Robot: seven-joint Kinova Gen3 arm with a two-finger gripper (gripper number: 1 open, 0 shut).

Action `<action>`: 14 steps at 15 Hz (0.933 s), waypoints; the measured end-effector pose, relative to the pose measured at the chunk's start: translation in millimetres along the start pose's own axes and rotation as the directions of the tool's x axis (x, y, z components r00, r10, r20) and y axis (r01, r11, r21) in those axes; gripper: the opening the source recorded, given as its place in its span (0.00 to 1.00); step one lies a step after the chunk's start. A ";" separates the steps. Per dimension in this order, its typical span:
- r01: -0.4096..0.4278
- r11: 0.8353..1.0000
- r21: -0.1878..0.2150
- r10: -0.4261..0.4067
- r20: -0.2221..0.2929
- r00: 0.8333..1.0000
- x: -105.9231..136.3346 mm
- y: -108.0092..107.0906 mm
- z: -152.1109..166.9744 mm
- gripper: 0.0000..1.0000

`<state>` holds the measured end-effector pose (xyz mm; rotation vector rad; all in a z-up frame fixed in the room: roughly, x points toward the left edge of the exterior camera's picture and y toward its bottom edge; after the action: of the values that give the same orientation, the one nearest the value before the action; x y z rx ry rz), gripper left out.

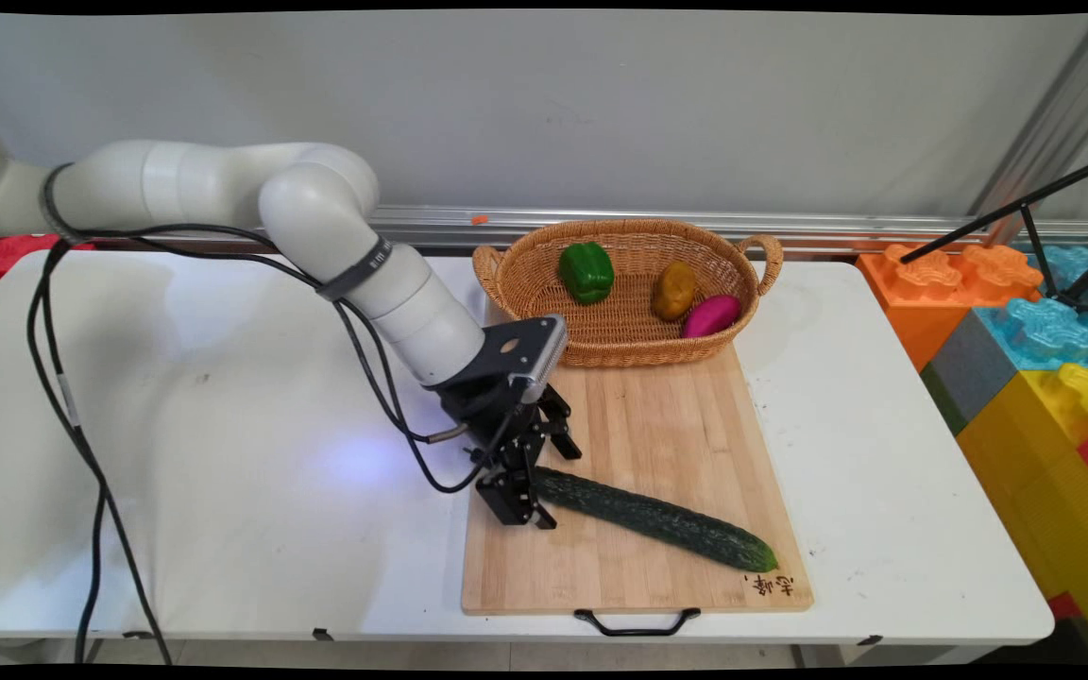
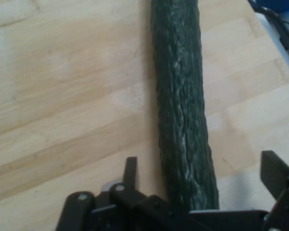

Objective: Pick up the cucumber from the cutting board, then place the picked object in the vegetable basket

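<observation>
Behind the wooden board [image 1: 657, 416], a woven basket [image 1: 525, 283] holds a green pepper [image 1: 586, 272], a brown potato [image 1: 673, 290] and a pink sweet potato [image 1: 711, 315]. On the board lies a long, bumpy, dark green cucumber [image 1: 657, 519]. The gripper [image 1: 527, 491] sits over its left end, jaws apart, one on each side.

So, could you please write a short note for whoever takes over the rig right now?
Tool: open, down at the cutting board, its fingers either side of the cucumber's left end; not closed on it.
Cucumber: lies flat and diagonal across the board's near half.
Basket: at the board's far edge, holding a green pepper, a potato and a purple sweet potato.
Nothing is lifted yet; the cucumber rests on the board.
</observation>
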<state>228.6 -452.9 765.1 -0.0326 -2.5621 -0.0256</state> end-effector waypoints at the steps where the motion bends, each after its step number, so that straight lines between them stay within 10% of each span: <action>1: -0.005 1.000 0.001 0.005 0.005 1.000 0.1 -1.3 2.7 1.00; 2: -0.008 1.000 0.002 0.008 0.008 1.000 0.2 -2.1 4.2 0.00; 14: 0.010 1.000 -0.011 -0.010 -0.033 0.999 24.7 -13.1 -1.8 0.00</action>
<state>208.5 -465.6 780.0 -0.0234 -2.5288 -0.0436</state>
